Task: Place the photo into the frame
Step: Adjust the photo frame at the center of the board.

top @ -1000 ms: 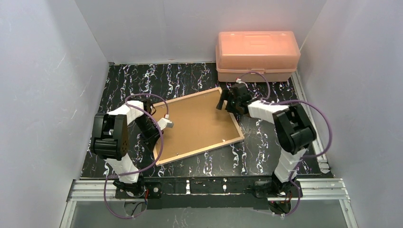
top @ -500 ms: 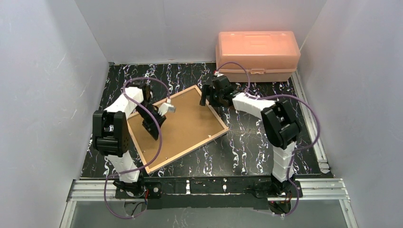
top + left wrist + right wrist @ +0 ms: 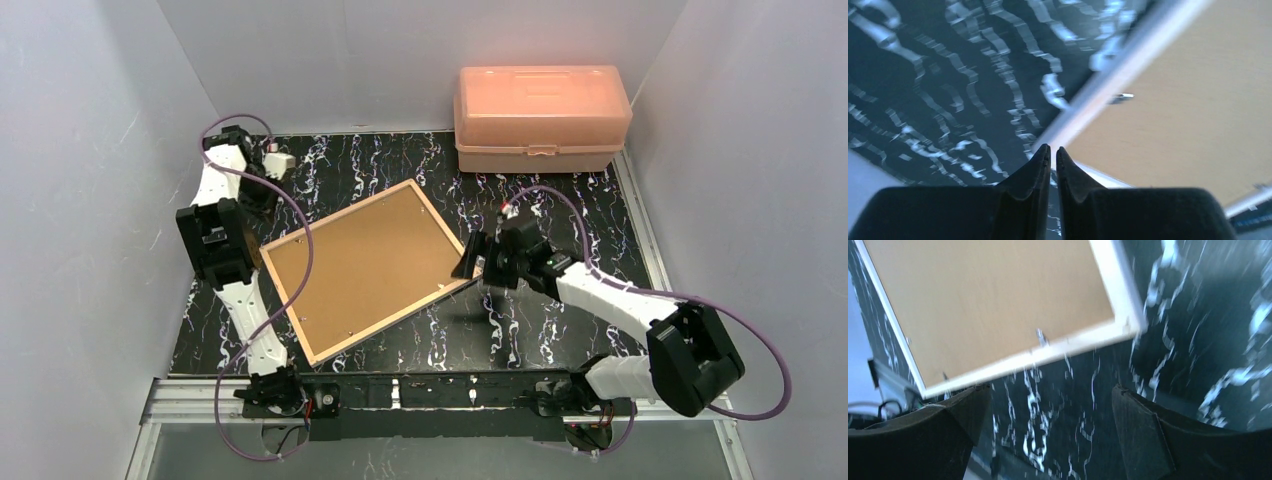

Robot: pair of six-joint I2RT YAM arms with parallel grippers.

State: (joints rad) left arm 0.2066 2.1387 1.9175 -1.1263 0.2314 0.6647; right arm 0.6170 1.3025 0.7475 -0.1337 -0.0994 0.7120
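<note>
The frame [image 3: 336, 216] lies back-up and skewed on the black marbled table, a plain brown backing board [image 3: 360, 265] filling it. The photo is hidden. My left gripper [image 3: 260, 195] hovers beyond the frame's far-left edge. In the left wrist view its fingertips [image 3: 1053, 150] are shut with only a hairline gap and hold nothing, with the frame's pale edge [image 3: 1108, 80] just past them. My right gripper [image 3: 470, 262] is at the frame's right corner. In the right wrist view it [image 3: 1050, 410] stands wide open over bare table, with the frame's edge [image 3: 1048, 355] beyond it.
An orange-pink lidded plastic box [image 3: 540, 115] stands at the back right against the wall. Pale walls close in the left, right and far sides. A metal rail [image 3: 450, 390] runs along the near edge by the arm bases.
The frame has slid and turned toward the left. My left arm has lifted off the board and drawn back to the far left. My right gripper has swung from the far corner to the right corner.
</note>
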